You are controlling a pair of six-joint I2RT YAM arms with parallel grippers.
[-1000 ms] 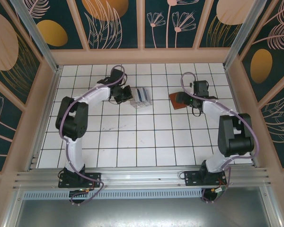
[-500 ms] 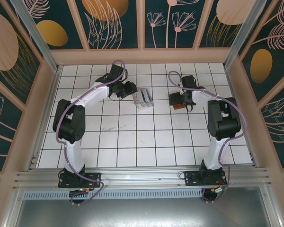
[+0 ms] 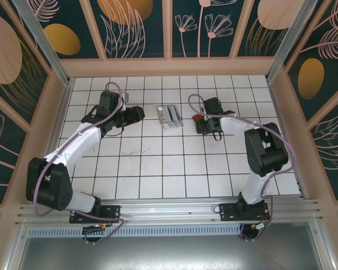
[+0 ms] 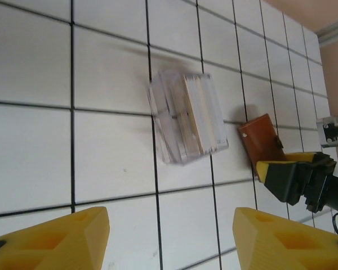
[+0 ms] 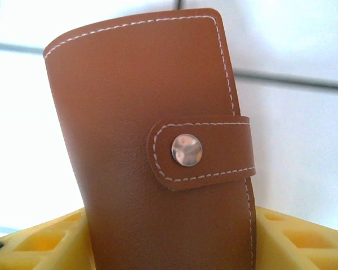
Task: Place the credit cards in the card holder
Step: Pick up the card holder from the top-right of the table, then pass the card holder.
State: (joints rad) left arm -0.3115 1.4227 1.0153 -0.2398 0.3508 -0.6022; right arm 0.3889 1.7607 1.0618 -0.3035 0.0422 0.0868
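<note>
The right gripper (image 3: 201, 121) is closing around the card holder (image 5: 152, 146), right of the table's (image 3: 158, 169) middle, toward the far side. Its yellow fingers (image 5: 296, 239) are at both sides of the brown cover. The cover shows white stitching and a strap with a round metal snap (image 5: 186, 150). The credit cards (image 4: 200, 115) stand on edge in a clear tray (image 4: 163, 132), just left of the holder. Their print is too blurred to read. The left gripper (image 4: 170, 228) is released, its jaws wide apart, left of the tray.
</note>
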